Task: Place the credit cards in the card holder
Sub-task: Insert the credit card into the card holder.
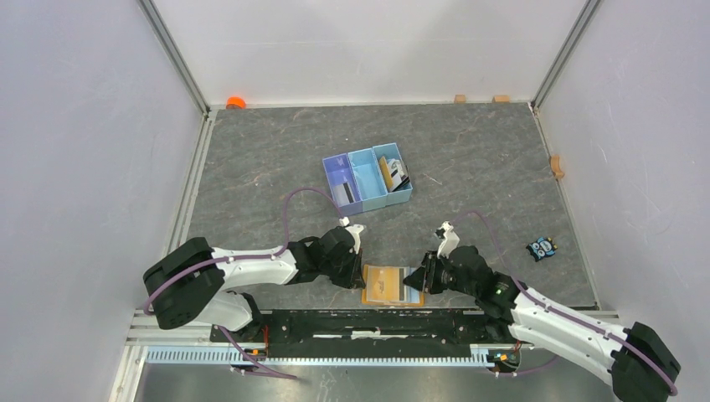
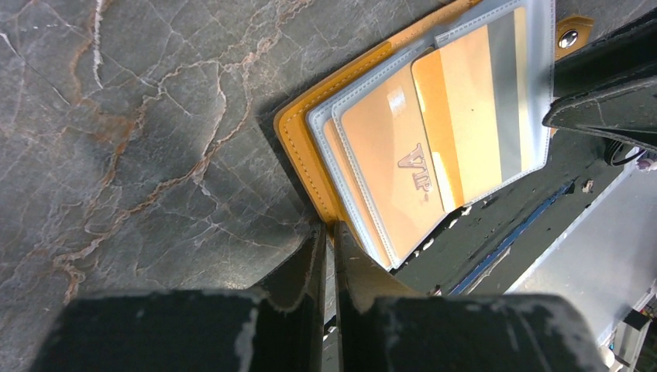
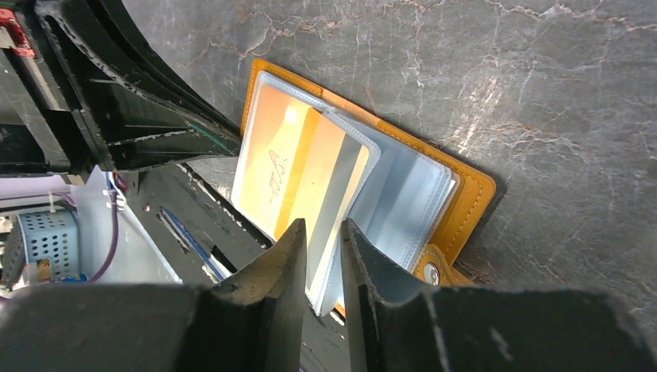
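The orange-tan card holder (image 1: 392,285) lies open at the table's near edge, between both arms. Its clear sleeves hold a gold credit card marked VIP (image 2: 395,163). A second gold card with a grey stripe (image 3: 321,167) sits partly in a sleeve. My left gripper (image 2: 329,229) is shut on the holder's orange left edge (image 2: 310,167). My right gripper (image 3: 324,225) hovers over the striped card's outer end, jaws slightly apart, with the card edge showing in the gap. The clasp tab (image 3: 430,271) sticks out beside the right finger. More cards (image 1: 393,173) lie in the tray.
A blue three-compartment tray (image 1: 366,152) stands mid-table behind the holder. A small black-and-blue gadget (image 1: 542,248) lies to the right. An orange object (image 1: 236,102) and small wooden blocks (image 1: 557,166) sit along the walls. The black base rail (image 1: 368,322) runs just below the holder.
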Action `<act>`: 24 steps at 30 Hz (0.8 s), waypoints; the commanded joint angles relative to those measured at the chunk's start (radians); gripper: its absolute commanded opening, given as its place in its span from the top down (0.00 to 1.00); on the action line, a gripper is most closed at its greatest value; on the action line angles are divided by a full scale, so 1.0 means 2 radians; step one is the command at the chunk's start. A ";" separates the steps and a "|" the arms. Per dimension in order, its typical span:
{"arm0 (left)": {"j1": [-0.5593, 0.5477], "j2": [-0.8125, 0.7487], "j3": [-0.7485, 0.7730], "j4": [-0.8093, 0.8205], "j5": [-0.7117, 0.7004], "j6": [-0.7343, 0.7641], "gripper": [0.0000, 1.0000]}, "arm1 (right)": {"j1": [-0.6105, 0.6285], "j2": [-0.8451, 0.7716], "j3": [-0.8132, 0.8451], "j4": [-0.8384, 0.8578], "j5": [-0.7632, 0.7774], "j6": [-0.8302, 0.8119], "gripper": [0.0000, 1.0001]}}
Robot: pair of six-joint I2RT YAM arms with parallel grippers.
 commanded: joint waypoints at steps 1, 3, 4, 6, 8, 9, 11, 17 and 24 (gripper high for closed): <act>0.001 0.007 0.006 0.018 0.009 -0.012 0.87 | 0.011 0.017 0.036 0.011 0.020 -0.023 0.72; 0.000 0.006 0.005 0.018 0.008 -0.013 0.87 | 0.015 0.024 0.047 -0.001 0.027 -0.028 0.72; 0.001 0.006 0.006 0.019 0.007 -0.013 0.88 | 0.017 0.029 0.050 -0.003 0.030 -0.029 0.72; 0.000 0.004 0.005 0.019 0.005 -0.013 0.89 | 0.023 0.035 0.057 -0.005 0.035 -0.030 0.71; 0.000 0.004 0.004 0.019 0.004 -0.014 0.89 | 0.026 0.039 0.059 -0.003 0.039 -0.028 0.71; 0.000 0.003 0.004 0.019 0.004 -0.015 0.90 | 0.028 0.041 0.059 -0.001 0.040 -0.028 0.70; 0.000 0.002 0.003 0.022 0.003 -0.017 0.90 | 0.033 0.046 0.058 0.002 0.044 -0.026 0.69; 0.000 0.003 0.001 0.021 0.003 -0.018 0.91 | 0.040 0.061 0.053 -0.026 0.073 -0.024 0.66; 0.001 -0.003 -0.001 0.013 -0.008 -0.016 0.91 | 0.041 0.054 0.037 -0.027 0.094 -0.017 0.64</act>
